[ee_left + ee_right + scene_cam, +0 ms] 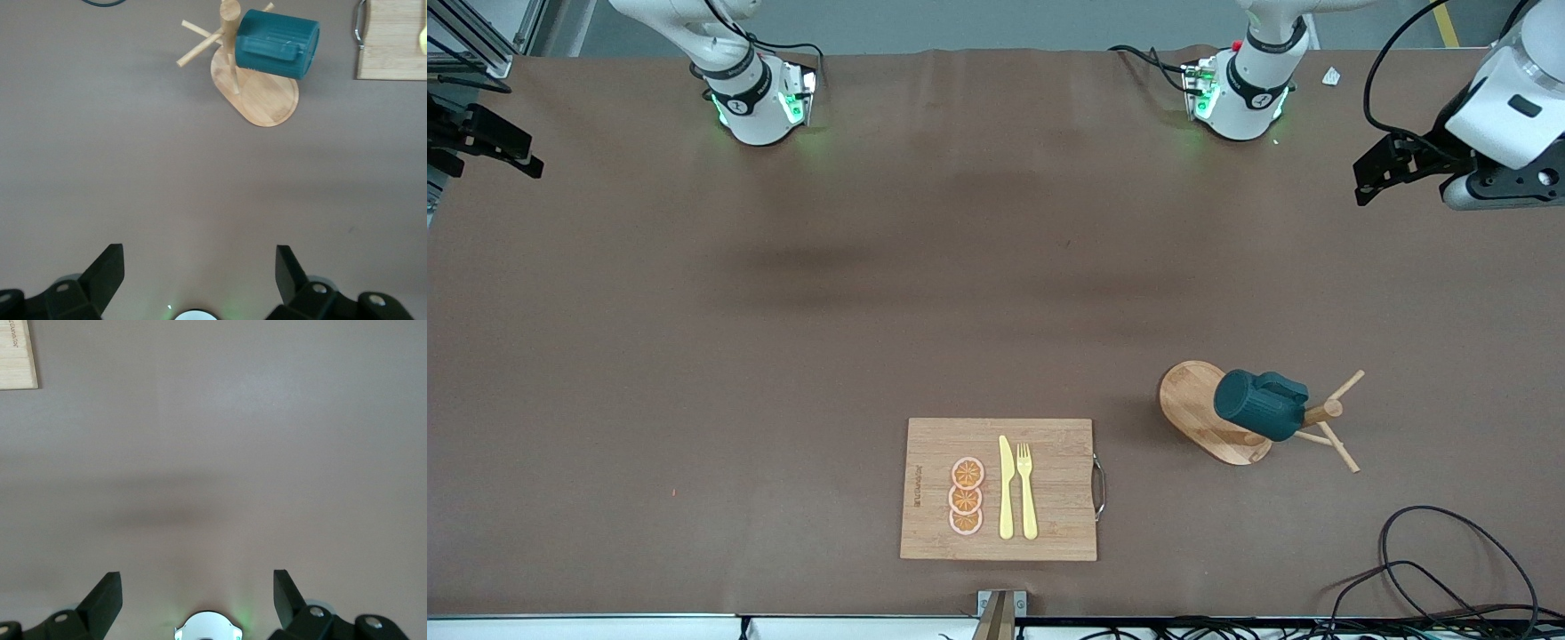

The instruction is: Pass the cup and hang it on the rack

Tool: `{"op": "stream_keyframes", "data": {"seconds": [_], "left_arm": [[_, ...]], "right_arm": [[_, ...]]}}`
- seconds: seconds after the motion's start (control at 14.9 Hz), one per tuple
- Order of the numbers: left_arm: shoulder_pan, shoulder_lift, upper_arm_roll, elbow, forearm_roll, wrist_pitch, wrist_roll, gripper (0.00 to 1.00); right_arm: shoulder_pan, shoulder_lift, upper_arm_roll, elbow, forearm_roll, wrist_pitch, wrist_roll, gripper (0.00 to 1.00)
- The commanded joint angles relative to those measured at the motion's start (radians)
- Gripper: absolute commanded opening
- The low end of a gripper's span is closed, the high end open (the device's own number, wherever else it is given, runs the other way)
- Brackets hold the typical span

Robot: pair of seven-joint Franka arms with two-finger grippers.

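Toward the left arm's end of the table, the rack [1218, 413] stands on its oval wooden base with the cup [1258, 405] hung on it, the mug lying on its side over the base, its handle uppermost against the central post and its ribbed teal wall facing up. Thin pegs stick out from the post on the side away from the cup. From the left wrist view the same pair shows clearly: the cup [277, 43] hangs by its handle beside the post of the rack [263, 100], with no finger touching it. The left gripper [1392, 169] hangs in the air over the table's edge at the left arm's end, well apart from the rack; its fingers [103, 273] are spread wide and hold nothing. The right gripper [494, 142] waits over the table's edge at the right arm's end, and its fingers [103, 597] are likewise spread wide around bare tabletop, empty. Nearer to the front camera, between the two ends, a bamboo cutting board [1049, 524] lies flat, carrying three orange slices [966, 496], a yellow knife [1006, 489] and a yellow fork [1027, 491] side by side. A loop of black cable [1449, 560] rests on the table near the front edge.
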Motion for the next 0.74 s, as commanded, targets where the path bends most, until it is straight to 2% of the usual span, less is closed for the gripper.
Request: {"op": "stream_keyframes", "data": {"seconds": [0.0, 0.13, 0.67], "left_arm": [[0.011, -0.011, 0.003, 0.018, -0.017, 0.015, 0.025, 1.00], [0.011, 0.011, 0.011, 0.044, -0.020, 0.012, 0.025, 1.00], [0.008, 0.015, 0.011, 0.039, -0.012, 0.009, 0.051, 1.00]], "right_arm": [[-0.018, -0.012, 0.009, -0.006, 0.003, 0.003, -0.012, 1.00], [-0.018, -0.012, 0.009, -0.006, 0.003, 0.003, -0.012, 1.00], [-0.018, -0.012, 0.009, -0.006, 0.003, 0.005, -0.014, 1.00]]}}
